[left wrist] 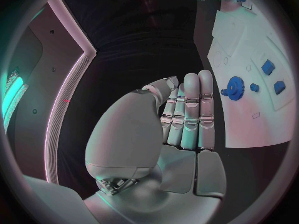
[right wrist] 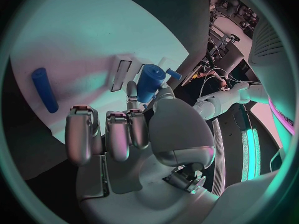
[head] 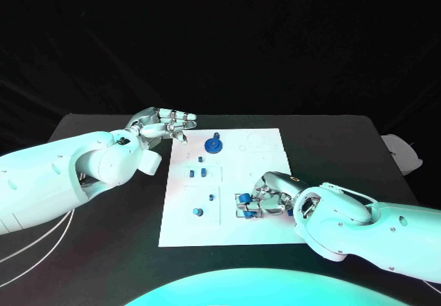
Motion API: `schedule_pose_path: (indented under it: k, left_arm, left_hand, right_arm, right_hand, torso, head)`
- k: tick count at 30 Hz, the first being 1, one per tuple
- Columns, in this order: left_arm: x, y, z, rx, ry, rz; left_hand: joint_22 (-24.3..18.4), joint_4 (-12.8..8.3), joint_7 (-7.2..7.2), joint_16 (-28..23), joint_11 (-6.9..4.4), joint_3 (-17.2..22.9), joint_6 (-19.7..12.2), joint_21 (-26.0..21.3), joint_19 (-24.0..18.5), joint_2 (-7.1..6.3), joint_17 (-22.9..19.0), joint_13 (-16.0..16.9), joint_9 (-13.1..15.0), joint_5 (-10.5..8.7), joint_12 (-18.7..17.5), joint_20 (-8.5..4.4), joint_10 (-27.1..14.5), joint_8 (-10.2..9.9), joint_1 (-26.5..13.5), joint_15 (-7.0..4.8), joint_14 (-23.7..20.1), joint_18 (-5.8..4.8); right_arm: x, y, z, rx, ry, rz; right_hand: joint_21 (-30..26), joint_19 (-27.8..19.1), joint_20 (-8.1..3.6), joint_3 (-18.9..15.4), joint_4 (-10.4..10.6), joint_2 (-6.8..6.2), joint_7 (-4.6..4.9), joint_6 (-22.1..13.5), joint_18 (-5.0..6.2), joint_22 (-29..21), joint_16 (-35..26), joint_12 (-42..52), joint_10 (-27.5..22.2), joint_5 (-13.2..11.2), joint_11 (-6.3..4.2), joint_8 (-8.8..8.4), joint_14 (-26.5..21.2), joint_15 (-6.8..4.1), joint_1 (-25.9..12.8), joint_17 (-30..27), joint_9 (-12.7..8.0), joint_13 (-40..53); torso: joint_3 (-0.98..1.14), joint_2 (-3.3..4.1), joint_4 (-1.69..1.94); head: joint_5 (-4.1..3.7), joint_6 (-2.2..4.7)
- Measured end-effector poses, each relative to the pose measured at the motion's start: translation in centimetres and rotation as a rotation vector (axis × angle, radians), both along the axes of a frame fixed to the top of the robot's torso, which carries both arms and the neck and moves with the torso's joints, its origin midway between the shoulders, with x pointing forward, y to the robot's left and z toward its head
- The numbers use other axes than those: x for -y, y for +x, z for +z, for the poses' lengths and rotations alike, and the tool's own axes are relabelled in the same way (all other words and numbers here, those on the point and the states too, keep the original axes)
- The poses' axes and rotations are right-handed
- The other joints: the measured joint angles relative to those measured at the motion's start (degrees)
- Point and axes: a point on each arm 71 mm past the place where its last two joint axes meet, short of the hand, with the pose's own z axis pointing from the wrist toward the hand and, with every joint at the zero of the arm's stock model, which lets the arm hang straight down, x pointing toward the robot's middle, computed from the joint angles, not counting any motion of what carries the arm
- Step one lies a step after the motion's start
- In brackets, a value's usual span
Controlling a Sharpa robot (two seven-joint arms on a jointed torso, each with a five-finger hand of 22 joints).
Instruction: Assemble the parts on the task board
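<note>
- My right hand (head: 266, 196) pinches a blue peg (right wrist: 149, 82) at the task board (head: 257, 143) – near edge.
- My left hand (head: 164, 123) holds nothing – fingers straight, off the board's far corner.

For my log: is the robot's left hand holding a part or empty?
Empty. The left hand hovers beside the task board, fingers straight, nothing in them.

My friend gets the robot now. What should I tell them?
Left hand: holds nothing, fingers straight together, hovering at the task board's far left corner.
Right hand: at the board's near right edge, fingers around a blue cylinder part.
On the board: blue gear, small blue pieces mid-board, a blue round piece nearer the robot, a blue rod lying flat.
Done: cannot tell.
Left: seat the cylinder, then the loose pieces.
</note>
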Motion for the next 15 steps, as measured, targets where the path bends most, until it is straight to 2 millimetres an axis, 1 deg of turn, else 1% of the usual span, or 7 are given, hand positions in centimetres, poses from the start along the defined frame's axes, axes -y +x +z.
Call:
schedule_pose_path:
  k: [1, 4, 5, 8, 11, 13, 15]
  left_arm:
    - [0.0, 0.0, 0.0, 0.0, 0.0, 0.0]
    - [-0.01, -0.01, 0.01, 0.0, 0.0, 0.0]
    - [-0.02, -0.01, 0.01, 0.0, 0.0, 0.0]
    - [-0.05, -0.02, 0.02, 0.0, 0.0, 0.0]
    - [-0.08, -0.04, 0.02, 0.0, 0.0, 0.001]
    - [-0.1, -0.04, 0.02, 0.0, 0.0, 0.001]
    - [-0.11, -0.05, 0.03, 0.0, 0.0, 0.001]
  left_hand:
    - [0.0, 0.0, 0.0, 0.0, 0.0, 0.0, 0.0, 0.0, 0.0, 0.0, 0.0, 0.0, 0.0, 0.0, 0.0, 0.0, 0.0, 0.0, 0.0, 0.0, 0.0, 0.0]
    - [0.0, 0.0, 0.0, 0.0, 0.0, 0.0, 0.0, 0.0, 0.0, 0.0, 0.0, 0.0, 0.0, 0.0, 0.0, 0.0, 0.0, 0.0, 0.0, 0.0, 0.0, 0.0]
    - [0.0, 0.0, 0.0, 0.0, 0.0, 0.0, 0.0, 0.0, 0.0, 0.0, 0.0, 0.0, 0.0, 0.0, 0.2, 0.0, 0.0, 0.0, 0.0, 0.0, 0.0, 0.0]
    - [0.0, -0.3, 0.0, 0.0, 0.0, 0.3, 0.0, 0.0, 0.0, 0.0, 0.0, 0.0, 0.0, 0.0, 0.3, 0.0, 0.0, 0.0, 0.0, 0.0, 0.0, 0.0]
    - [0.1, -0.3, 0.0, 0.0, 0.0, 0.3, 0.0, 0.0, 0.0, 0.0, 0.0, 0.0, 0.0, 0.0, 0.4, 0.0, 0.0, 0.0, 0.0, 0.0, 0.0, 0.0]
    - [0.1, -0.3, 0.0, 0.0, 0.0, 0.3, 0.0, 0.0, 0.0, 0.0, 0.0, 0.0, 0.0, 0.0, 0.4, 0.0, 0.0, 0.0, 0.0, 0.0, 0.0, 0.0]
    - [0.1, -0.3, 0.0, 0.0, 0.0, 0.3, 0.0, 0.0, 0.0, 0.0, 0.0, 0.0, 0.0, 0.0, 0.3, 0.0, 0.0, 0.0, 0.0, 0.0, 0.0, 0.0]
  right_arm:
    - [0.0, 0.02, -0.01, 0.0, -0.001, 0.0]
    - [0.0, 0.08, -0.05, 0.001, -0.003, -0.001]
    - [0.0, 0.11, -0.07, 0.002, -0.003, -0.002]
    - [0.05, 0.19, -0.1, 0.004, -0.005, -0.005]
    - [0.05, 0.23, -0.1, 0.006, -0.005, -0.007]
    - [0.02, 0.25, -0.09, 0.009, -0.003, -0.008]
    - [0.02, 0.26, -0.07, 0.012, -0.002, -0.009]
  right_hand:
    - [0.0, -0.1, -0.09, -0.3, 0.0, 0.17, -0.07, 0.1, 0.0, 0.0, 0.0, 0.0, 0.0, -1.1, 0.0, 0.02, 0.0, 0.0, -0.5, 0.0, 0.2, 0.0]
    - [-0.1, -0.1, -0.09, -1.3, 0.1, -0.19, -0.35, 0.2, 0.0, 0.0, 0.0, 0.0, 0.0, -5.4, 0.0, 0.58, 0.0, 0.0, -2.1, 0.0, 0.7, 0.0]
    - [-0.7, -0.1, -0.09, -1.7, 0.1, -0.56, -0.22, -0.3, 0.0, 0.0, 0.0, 0.0, 0.0, -7.8, 0.0, 0.69, 0.0, 0.0, -3.2, 0.0, 0.8, 0.0]
    - [-1.9, -0.1, -0.09, -1.6, 0.2, -2.79, 0.14, -1.2, 0.0, 0.0, 0.0, -1.1, 0.0, -12.3, 0.0, 0.69, 0.0, 0.0, -6.2, 0.0, 1.1, 0.0]
    - [-2.9, -0.1, -0.09, 0.1, 0.3, -4.65, 0.32, -1.8, 0.0, 0.0, -0.3, -2.1, 0.0, -14.2, 0.0, 0.69, 0.0, 0.0, -8.0, 0.0, 1.4, 0.0]
    - [-3.0, -0.1, -0.09, 0.5, 0.3, -5.09, 0.39, -1.9, 0.0, 0.0, -0.3, -2.2, 0.0, -14.5, 0.0, 0.69, 0.0, 0.0, -8.5, 0.0, 1.4, 0.0]
    - [-3.0, -0.1, -0.09, 0.5, 0.3, -5.09, 0.39, -1.9, 0.0, 0.0, -0.3, -2.2, 0.0, -14.5, 0.01, 0.69, 0.0, 0.0, -8.5, 0.0, 1.4, 0.0]
  torso:
    - [0.0, 0.0, 0.01]
    - [0.0, 0.01, 0.03]
    - [0.0, 0.01, 0.04]
    - [-0.03, 0.01, 0.07]
    - [-0.03, 0.02, 0.09]
    - [-0.03, 0.02, 0.09]
    - [-0.03, 0.02, 0.09]
  head:
    - [0.0, 0.0]
    - [-0.07, 0.0]
    - [-0.09, 0.0]
    - [-0.09, 0.0]
    - [-0.09, -0.03]
    - [-0.09, -0.03]
    - [-0.09, -0.03]
